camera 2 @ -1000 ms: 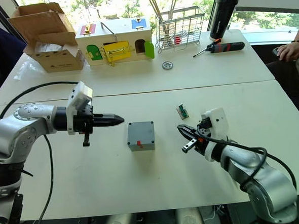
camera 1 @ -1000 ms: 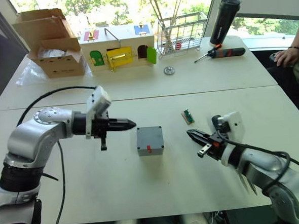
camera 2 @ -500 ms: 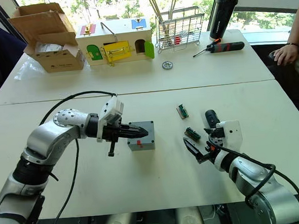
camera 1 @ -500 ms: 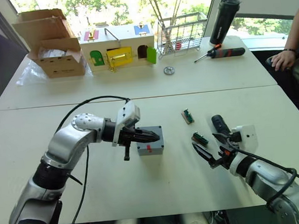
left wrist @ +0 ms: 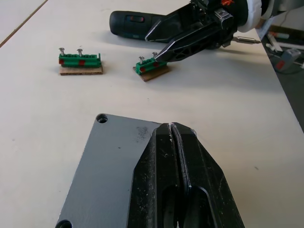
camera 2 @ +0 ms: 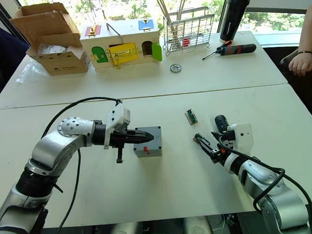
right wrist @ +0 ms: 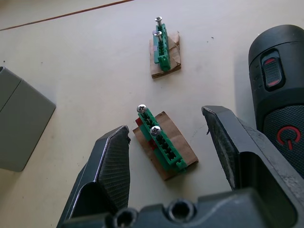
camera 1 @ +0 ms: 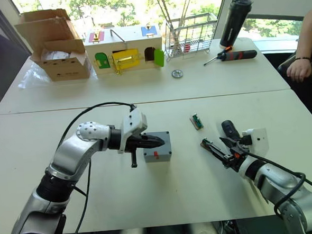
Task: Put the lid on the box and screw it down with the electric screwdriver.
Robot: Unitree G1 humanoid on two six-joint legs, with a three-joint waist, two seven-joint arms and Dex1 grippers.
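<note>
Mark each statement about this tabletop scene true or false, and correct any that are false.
1. The left gripper has its fingers shut over the lid on the box. True.
2. The right gripper is shut on a screw holder. False: its fingers are open, one on each side of a green screw holder without gripping it.
3. The electric screwdriver lies on the table beside the right gripper. True.
4. Only one green screw holder is on the table. False: a second holder lies farther off.
5. The red-and-black hand screwdriver lies next to the box. False: it lies at the table's far side, near the black bottle.
</note>
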